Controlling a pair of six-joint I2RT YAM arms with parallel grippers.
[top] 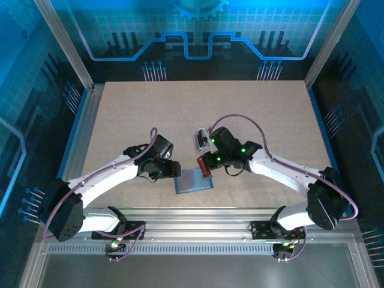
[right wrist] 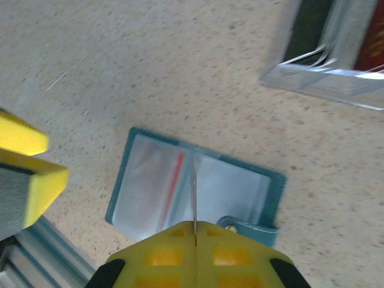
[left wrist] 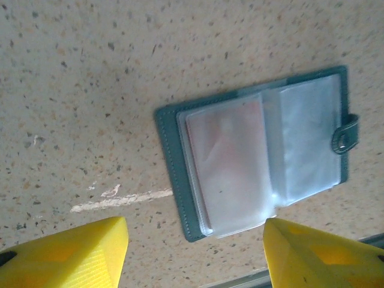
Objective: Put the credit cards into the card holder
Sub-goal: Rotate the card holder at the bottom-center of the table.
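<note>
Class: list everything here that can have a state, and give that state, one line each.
card holder: open flat on the table, clasp undone.
left gripper: open, holding nothing.
right gripper: shut on red card.
red card: held edge-on above the card holder.
card stack: lying on the table, apart from the holder.

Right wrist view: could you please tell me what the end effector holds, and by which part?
The right end effector pinches a thin credit card, seen edge-on, by its near edge.

Blue glow tints the walls [top: 36, 90]; the table [top: 252, 114] is evenly lit, with soft shadows beneath the arms [top: 108, 180]. Close up, sleeves of the holder [left wrist: 182, 180] glare white, yellow fingers [right wrist: 156, 258] blur, and a shiny stand [right wrist: 324, 78] at one o'clock smears.
</note>
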